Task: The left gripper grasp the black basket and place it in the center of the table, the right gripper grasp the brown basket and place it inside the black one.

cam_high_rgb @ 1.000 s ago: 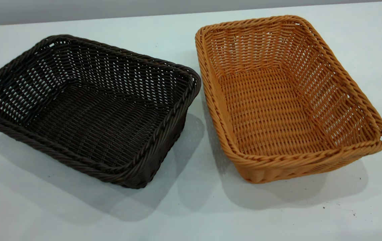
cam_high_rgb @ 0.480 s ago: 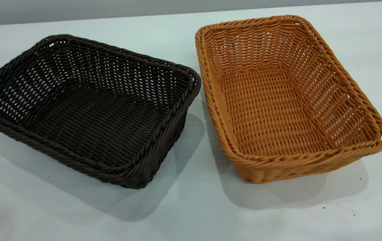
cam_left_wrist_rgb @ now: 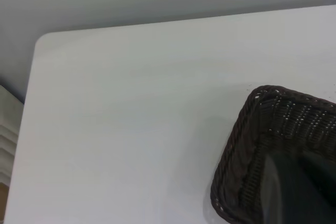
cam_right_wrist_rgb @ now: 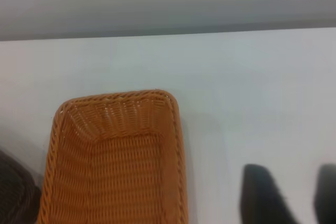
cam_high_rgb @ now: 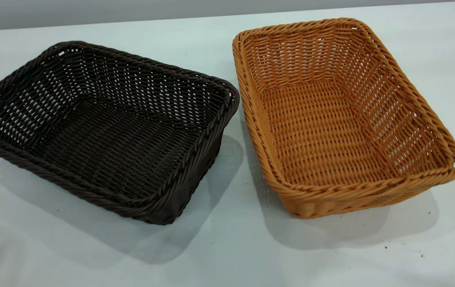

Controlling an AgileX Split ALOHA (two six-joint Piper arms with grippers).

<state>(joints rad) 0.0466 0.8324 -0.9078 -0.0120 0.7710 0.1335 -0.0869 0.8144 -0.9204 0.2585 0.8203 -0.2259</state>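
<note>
The black basket (cam_high_rgb: 119,147) stands on the left of the table (cam_high_rgb: 227,247), and the brown basket (cam_high_rgb: 323,131) stands close beside it on the right, with a narrow gap between them. Both are empty and upright. Neither gripper shows in the exterior view. In the left wrist view, a dark blurred part of my left gripper (cam_left_wrist_rgb: 299,192) hangs over one end of the black basket (cam_left_wrist_rgb: 247,145). In the right wrist view, my right gripper (cam_right_wrist_rgb: 294,198) is open over bare table, off to the side of the brown basket (cam_right_wrist_rgb: 115,166), with nothing in it.
The table's rounded corner (cam_left_wrist_rgb: 44,40) and edge lie beyond the black basket in the left wrist view. A grey wall (cam_high_rgb: 91,12) runs behind the table's far edge. A few dark specks (cam_high_rgb: 420,253) dot the front right of the tabletop.
</note>
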